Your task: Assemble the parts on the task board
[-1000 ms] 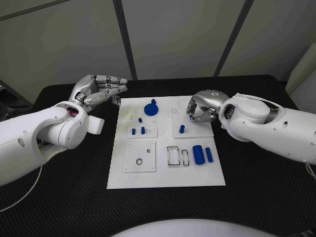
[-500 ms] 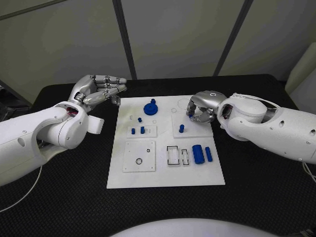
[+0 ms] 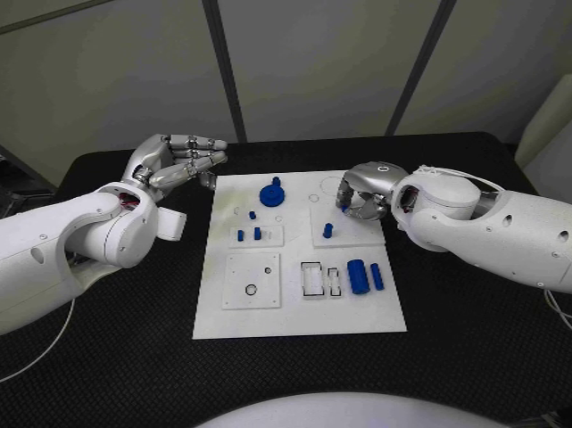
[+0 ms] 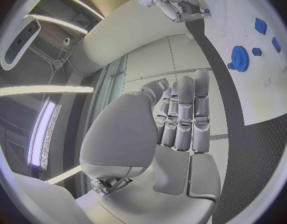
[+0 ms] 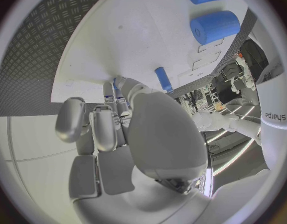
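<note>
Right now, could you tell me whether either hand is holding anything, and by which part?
The left hand holds nothing; its fingers are held out nearly straight beside the board. The right hand is curled over the board; it holds a small blue peg between its fingertips.

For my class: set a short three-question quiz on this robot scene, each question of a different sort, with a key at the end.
1. True or false: the left hand rests on the task board.
2. Multiple choice: the blue gear lies (A) at the board's far end, (B) at the board's near edge, (C) off the board on the black table.
3. Fill in: the thick blue cylinder lies beside a thinner blue ____.

Key:
1. False; it hovers beside the board's far left corner, holding nothing.
2. A.
3. Rod, on the side of the right hand.
</note>
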Controlling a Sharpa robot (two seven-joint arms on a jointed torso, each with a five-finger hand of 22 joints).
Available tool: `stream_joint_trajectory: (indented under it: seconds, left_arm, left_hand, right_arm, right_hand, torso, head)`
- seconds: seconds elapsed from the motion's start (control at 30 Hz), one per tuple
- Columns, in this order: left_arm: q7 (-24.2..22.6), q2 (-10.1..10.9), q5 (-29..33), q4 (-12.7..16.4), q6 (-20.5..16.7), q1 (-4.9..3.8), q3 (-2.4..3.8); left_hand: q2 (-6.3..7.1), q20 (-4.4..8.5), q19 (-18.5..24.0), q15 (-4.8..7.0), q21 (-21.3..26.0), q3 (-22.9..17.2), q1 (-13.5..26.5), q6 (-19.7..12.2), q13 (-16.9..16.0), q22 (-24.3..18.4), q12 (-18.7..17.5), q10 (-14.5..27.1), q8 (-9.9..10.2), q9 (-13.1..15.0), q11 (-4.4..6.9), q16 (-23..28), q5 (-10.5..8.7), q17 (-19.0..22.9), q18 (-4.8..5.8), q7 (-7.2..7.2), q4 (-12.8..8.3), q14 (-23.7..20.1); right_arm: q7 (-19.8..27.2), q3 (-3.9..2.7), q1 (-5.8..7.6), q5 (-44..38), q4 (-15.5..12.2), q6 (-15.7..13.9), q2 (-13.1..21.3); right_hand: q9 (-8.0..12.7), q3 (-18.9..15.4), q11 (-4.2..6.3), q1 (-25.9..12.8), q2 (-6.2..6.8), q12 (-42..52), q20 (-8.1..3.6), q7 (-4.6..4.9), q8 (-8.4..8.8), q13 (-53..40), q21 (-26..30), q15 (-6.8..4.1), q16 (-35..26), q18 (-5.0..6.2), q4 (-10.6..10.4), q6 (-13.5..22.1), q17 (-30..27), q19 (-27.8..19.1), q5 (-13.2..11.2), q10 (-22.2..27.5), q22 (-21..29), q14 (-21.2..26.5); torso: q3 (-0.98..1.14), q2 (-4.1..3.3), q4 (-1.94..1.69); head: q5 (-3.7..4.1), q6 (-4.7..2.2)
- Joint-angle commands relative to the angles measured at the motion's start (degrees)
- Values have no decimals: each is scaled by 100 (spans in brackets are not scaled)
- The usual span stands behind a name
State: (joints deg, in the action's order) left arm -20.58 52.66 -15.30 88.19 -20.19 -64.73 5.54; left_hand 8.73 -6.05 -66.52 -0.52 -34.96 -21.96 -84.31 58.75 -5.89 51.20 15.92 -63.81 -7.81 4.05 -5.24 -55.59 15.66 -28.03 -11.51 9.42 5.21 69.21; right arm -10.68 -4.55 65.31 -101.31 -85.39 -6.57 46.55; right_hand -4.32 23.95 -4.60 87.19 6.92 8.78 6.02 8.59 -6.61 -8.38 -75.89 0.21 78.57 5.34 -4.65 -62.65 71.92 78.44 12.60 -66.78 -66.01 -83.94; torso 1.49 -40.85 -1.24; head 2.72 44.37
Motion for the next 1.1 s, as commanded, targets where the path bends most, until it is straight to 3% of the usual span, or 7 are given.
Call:
stream_joint_trajectory:
  seconds: [0.03, 0.2, 0.43, 0.73, 1.1]
  left_arm:
    - [-64, -7, 29, -4, 33, 0, 4]
    - [-49, -7, 29, -17, 26, 12, 4]
    - [-41, -10, 29, -38, 35, 29, 4]
    - [-41, -11, 29, -71, 35, 44, 4]
    - [-38, -26, 29, -112, 44, 54, 4]
  left_hand:
    - [-29, -5, 35, -6, 31, -14, 33, -1, -9, -7, 5, 15, 17, -7, -13, 28, -22, 7, 105, 23, -36, -34]
    - [-33, -5, 35, -7, 34, -16, 28, -3, -9, -9, 6, 20, 18, -7, -15, 29, -21, 10, 105, 24, -43, -36]
    - [-34, -5, 36, -7, 35, -17, 27, -4, -9, -10, 6, 23, 19, -7, -16, 30, -21, 11, 104, 25, -46, -37]
    - [-35, -6, 37, -9, 38, -19, 23, -8, -9, -12, 5, 32, 21, -7, -19, 32, -21, 15, 104, 29, -53, -40]
    - [-35, -6, 37, -10, 39, -19, 22, -10, -9, -13, 5, 36, 22, -8, -20, 33, -21, 16, 104, 30, -56, -41]
  right_arm:
    - [-146, 21, -21, -104, -10, 3, 10]
    - [-145, 20, -21, -117, -111, -242, 45]
    - [-164, 18, -20, -173, -302, -566, 138]
    - [-187, 13, -18, -205, -548, -770, 257]
    - [-176, -13, -13, -169, -1135, -1001, 426]
  right_hand:
    - [-12, 93, 6, 56, 1, -4, -16, 4, 14, 7, -43, -46, 29, -50, 32, -72, -9, 43, -30, -73, -30, -282]
    - [-20, 148, 20, -10, 16, 0, -24, -4, 6, 15, -66, -54, 28, -54, 64, -117, -24, 53, -49, -126, -60, -279]
    - [-23, 169, 27, -74, 32, -5, -29, -11, 7, 22, -81, -60, 37, -58, 74, -137, -17, 60, -89, -148, -82, -280]
    - [-25, 184, 32, -119, 42, -12, -33, -16, 8, 29, -96, -63, 47, -62, 80, -151, -8, 69, -126, -160, -105, -283]
    - [-26, 187, 33, -142, 51, -15, -35, -18, 9, 32, -98, -65, 48, -62, 81, -156, -10, 69, -137, -166, -108, -283]
  torso:
    - [3, 0, 3]
    - [8, -4, 7]
    - [-2, 6, 3]
    - [-1, 5, 4]
    - [-7, 9, 0]
  head:
    - [0, -4]
    - [-4, -11]
    - [2, -15]
    - [-1, -37]
    - [-45, -73]
